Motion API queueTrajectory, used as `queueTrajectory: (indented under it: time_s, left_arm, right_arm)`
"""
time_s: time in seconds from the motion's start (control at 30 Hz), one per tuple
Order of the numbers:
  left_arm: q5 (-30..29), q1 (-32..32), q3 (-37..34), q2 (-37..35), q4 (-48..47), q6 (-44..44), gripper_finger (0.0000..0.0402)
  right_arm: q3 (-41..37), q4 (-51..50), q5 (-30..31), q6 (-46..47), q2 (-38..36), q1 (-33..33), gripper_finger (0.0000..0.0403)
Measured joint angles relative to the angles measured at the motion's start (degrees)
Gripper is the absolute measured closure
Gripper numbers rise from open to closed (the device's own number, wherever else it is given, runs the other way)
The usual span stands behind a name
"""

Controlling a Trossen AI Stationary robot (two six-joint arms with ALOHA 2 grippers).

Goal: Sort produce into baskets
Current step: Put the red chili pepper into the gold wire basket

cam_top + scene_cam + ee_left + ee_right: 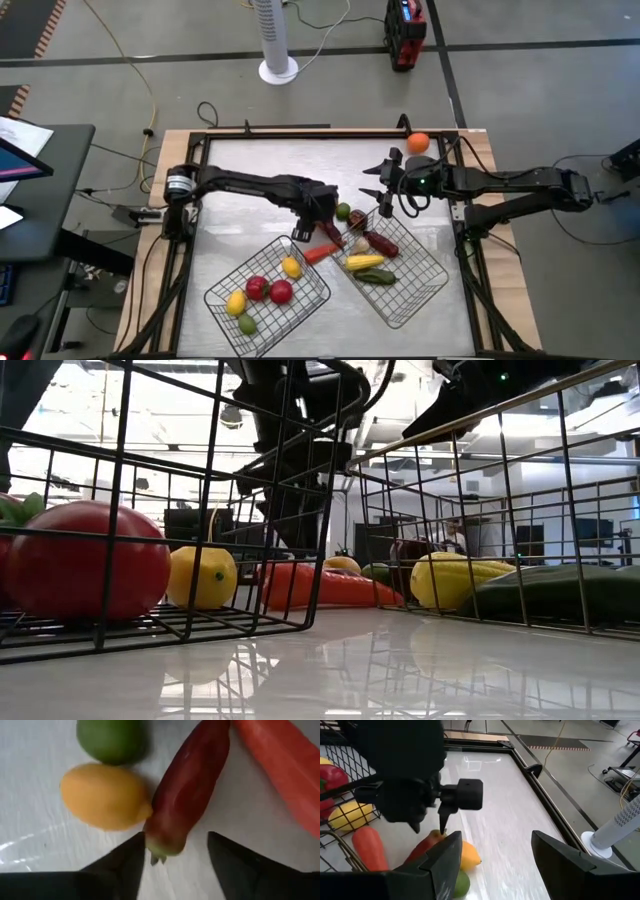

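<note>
Black wire baskets are sitting side by side on the white bench (250, 160). The left basket (225, 288) is holding two red round pieces (268, 290), a yellow lemon (291, 267), a second yellow piece (236, 303) and a green one (247, 324). The right basket (425, 285) is holding yellow corn (364, 262), a dark green cucumber (376, 277) and a dark red piece (381, 243).

Landmark: the dark red pepper (187, 790), lying loose on the bench between the two baskets.
- The left pincer (174, 857) is hovering right at the pepper's stem end, fingers spread either side of it, not pinching it.
- An orange-yellow lemon-shaped piece (102, 795) is lying against the pepper's side, with a green round piece (111, 739) just beyond that.
- A carrot (280, 765) is lying just beside the pepper on its other side, next to the left basket's corner.
- The right pincer (490, 860) is hanging with its fingers spread and empty, near the pepper on the right-basket side.
- An orange ball (418, 142) is sitting well apart from the pepper, at the bench's far right corner.
</note>
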Motion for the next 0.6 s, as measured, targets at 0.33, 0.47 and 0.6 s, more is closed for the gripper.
queueTrajectory:
  time_s: [0.33,0.47,0.6]
  left_arm:
    - [1.0,-0.4,0.0,0.3,3.4,1.7,0.0103]
    - [1.8,0.3,-0.1,2.2,3.2,2.2,0.011]
    - [1.8,0.5,0.0,4.4,1.8,3.4,0.0126]
  right_arm:
    - [0.0,0.0,0.0,0.0,0.0,0.0,0.0135]
    - [0.0,-0.1,0.0,0.0,0.0,0.0,0.0135]
    - [0.0,-0.2,0.0,0.0,0.0,0.1,0.0135]
